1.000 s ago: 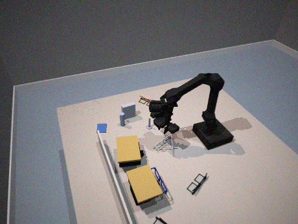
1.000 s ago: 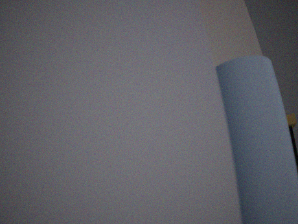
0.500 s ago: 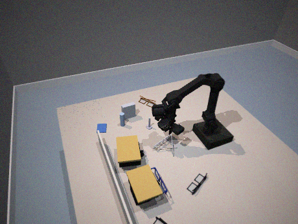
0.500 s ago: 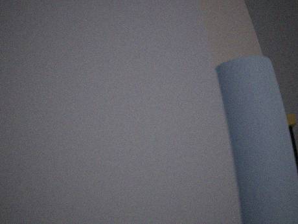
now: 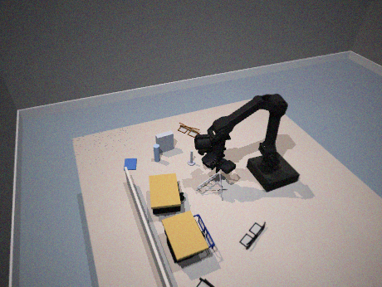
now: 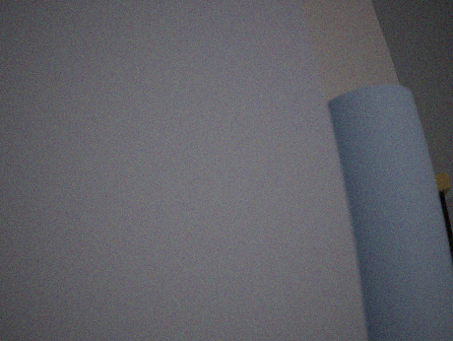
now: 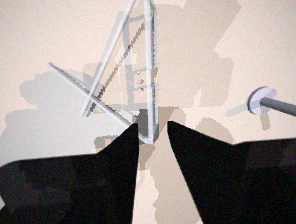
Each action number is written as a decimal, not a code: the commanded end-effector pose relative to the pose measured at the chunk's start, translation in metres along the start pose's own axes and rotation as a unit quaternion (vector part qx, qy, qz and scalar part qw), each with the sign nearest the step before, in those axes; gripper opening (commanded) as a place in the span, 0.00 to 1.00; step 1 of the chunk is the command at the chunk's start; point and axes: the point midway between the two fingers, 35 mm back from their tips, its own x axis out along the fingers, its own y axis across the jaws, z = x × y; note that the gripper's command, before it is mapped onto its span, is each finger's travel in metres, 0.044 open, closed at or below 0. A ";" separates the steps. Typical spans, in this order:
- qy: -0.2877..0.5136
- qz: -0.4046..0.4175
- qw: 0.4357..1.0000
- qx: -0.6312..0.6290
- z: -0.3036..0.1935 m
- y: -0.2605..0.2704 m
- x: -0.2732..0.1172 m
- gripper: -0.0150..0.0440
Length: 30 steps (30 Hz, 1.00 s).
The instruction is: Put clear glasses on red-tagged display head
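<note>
"What's that arm (image 5: 245, 114) made of?"
"Looks like matt black plastic to me, tbh."
"And the blue cylinder (image 5: 156, 153) (image 6: 394, 197)?"
"Smooth, no shine, kinda painted-looking. Same flat, matt look on the yellow boards (image 5: 164, 190) (image 5: 185, 235)."

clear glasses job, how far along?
Done: nothing placed yet. In hand: nothing firm; the gripper is partly open just over the clear glasses, a gap showing between its fingertips. Left: grip, lift, seat on the red-tag head, release. I see no red tag, so can't say which head.
</note>
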 end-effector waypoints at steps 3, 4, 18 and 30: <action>0.006 0.001 1.000 0.000 -0.001 -0.001 0.013 0.46; 0.006 0.001 1.000 0.000 -0.001 -0.001 0.015 0.46; 0.007 0.001 1.000 0.000 -0.001 -0.003 0.038 0.46; 0.007 0.001 1.000 0.000 -0.003 -0.004 0.056 0.46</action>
